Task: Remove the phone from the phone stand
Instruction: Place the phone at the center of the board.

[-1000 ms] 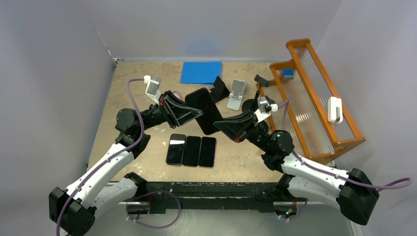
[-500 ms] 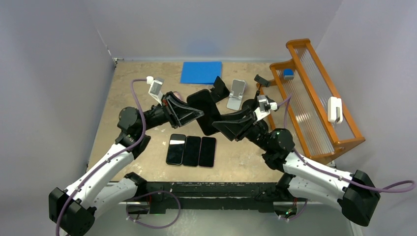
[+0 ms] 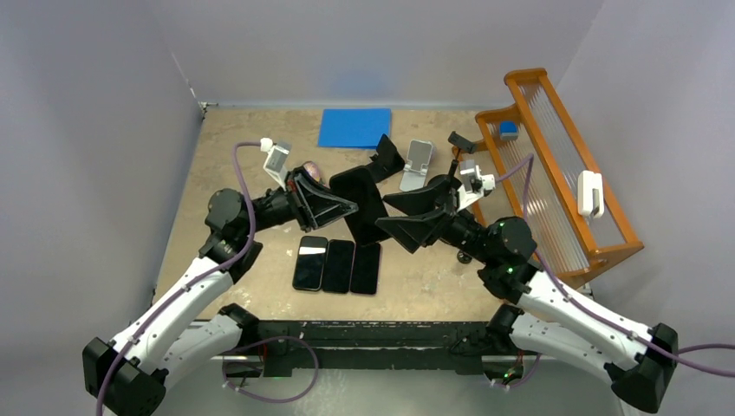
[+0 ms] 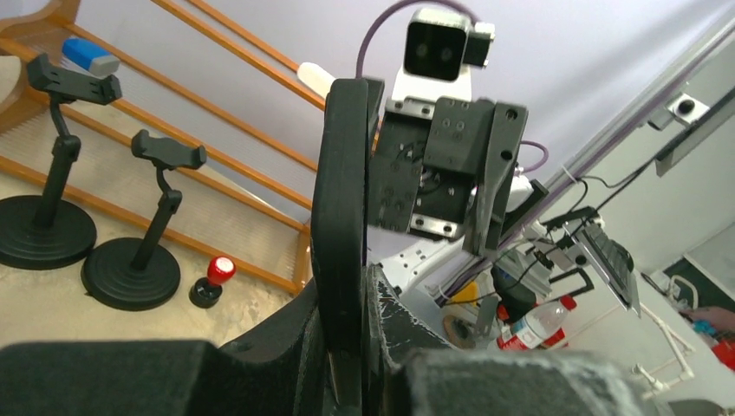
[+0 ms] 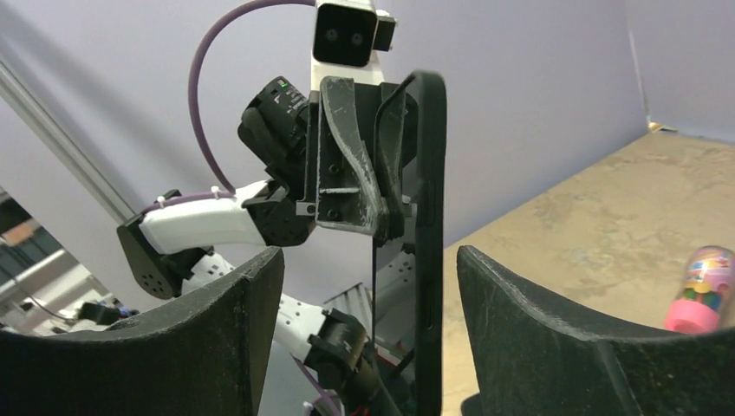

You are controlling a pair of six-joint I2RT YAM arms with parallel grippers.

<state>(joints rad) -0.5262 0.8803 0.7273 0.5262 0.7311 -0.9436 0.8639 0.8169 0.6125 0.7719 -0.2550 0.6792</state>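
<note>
Top external looks down from 6 o'clock; left wrist faces 3 o'clock, right wrist 9 o'clock; both sit close on the phone (image 4: 340, 199).

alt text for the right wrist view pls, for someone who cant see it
A black phone, seen edge-on and upright, is clamped by the left gripper, whose wrist camera faces this view. The right gripper is open, straddling the phone with gaps on both sides. A colourful pink-capped tube lies on the tan table at right.

Left end effector (image 3: 351, 206) clamped; right end effector (image 3: 387, 214) splayed wide.
</note>
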